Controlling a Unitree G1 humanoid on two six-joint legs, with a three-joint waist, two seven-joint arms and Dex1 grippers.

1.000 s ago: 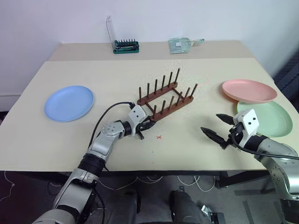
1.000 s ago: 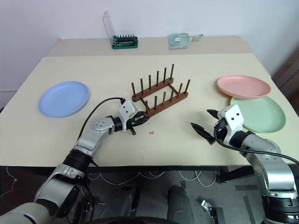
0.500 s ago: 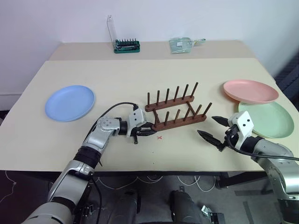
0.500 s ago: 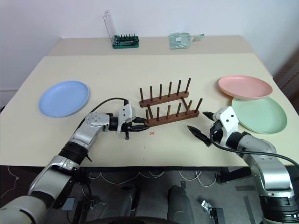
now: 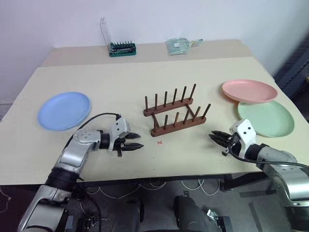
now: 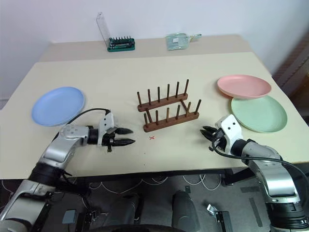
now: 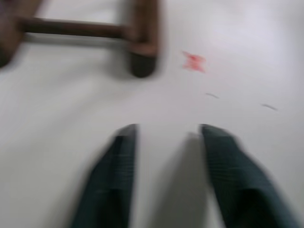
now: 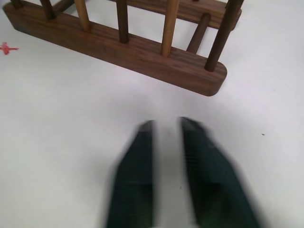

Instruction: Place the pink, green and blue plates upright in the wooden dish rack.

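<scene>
Dark brown wood marks the small dish rack (image 5: 175,111), which stands near the middle of the beige tabletop (image 5: 145,72), its two rails each carrying a row of thin upright pegs with no plate between them. The light sky-blue round plate (image 5: 63,110) lies flat well off to the left of the rack. The salmon-pink round plate (image 5: 249,91) sits to the rack's right, its near edge overlapping the far rim of the pale mint-green round plate (image 5: 265,117) that lies flat beside it. A small red cross mark (image 5: 159,142) shows on the tabletop just in front of the rack. The left gripper (image 5: 133,141) hovers low to the left of that mark, apart from the rack, its two black fingers (image 7: 118,175) spread with a clear gap and nothing between them. The right gripper (image 5: 216,137) sits low between the rack and the green plate, pointing toward the rack's end, its fingers (image 8: 137,175) drawn nearly together and empty. A green-based holder of metal bits (image 5: 121,48) and a clear plastic packet (image 5: 179,45) rest at the far edge.
</scene>
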